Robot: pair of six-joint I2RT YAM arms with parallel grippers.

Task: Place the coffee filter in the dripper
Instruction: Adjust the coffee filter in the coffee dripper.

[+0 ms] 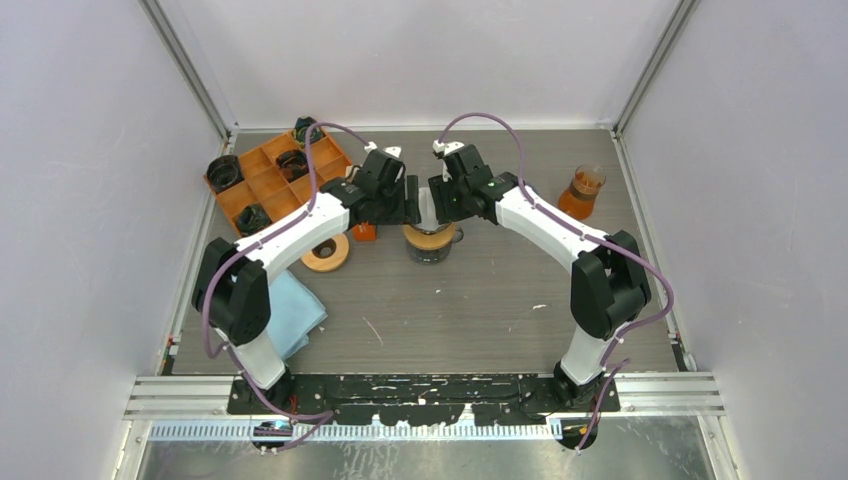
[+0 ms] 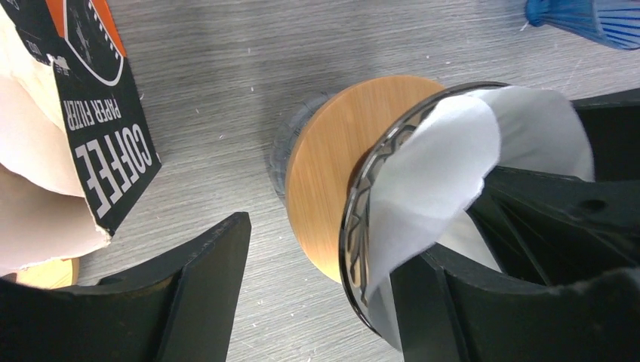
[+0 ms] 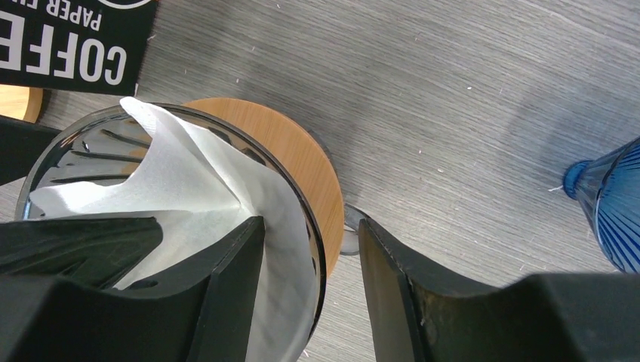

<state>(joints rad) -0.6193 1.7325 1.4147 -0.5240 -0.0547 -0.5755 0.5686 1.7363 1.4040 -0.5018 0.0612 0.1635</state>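
Right claw (image 3: 311,226) astride ribbed glass dripper (image 3: 75,143) rim; creased white paper filter (image 3: 196,188) inside.

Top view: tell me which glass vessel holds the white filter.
The central dripper with the wooden collar: white filter paper sits inside it. The amber vessel at far right shows none.

We can read one printed thing only: the black panel of the filter package (image 2: 113,151) carries "COFFEE" in large white capitals with "PAPER FILTER" in smaller capitals beside it, the words lying turned in the left wrist view. In the right wrist view the same panel (image 3: 68,45) shows "COFFE", cut off by the frame edge. The lettering in its round emblem (image 2: 94,38) is too small for us to read.
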